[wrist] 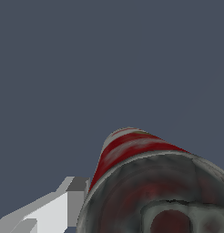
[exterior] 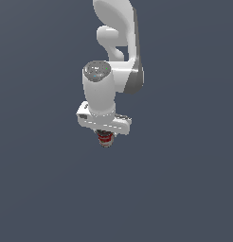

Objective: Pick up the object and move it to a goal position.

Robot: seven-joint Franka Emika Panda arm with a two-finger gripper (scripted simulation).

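One arm: white Panda, reaching down from the far side over plain dark grey ground.
Gripper [exterior: 105, 136]: closed on the can; one finger [wrist: 63, 205] touches its side.
Can [exterior: 105, 139]: red-and-white banded, protruding just under the hand; fills the lower right of the wrist view [wrist: 132, 152].

The arm [exterior: 119, 42] reaches downward, wrist vertical, jaws closed around a load.

Exterior view looks down from afar; wrist view sits close against the can [wrist: 145, 182].
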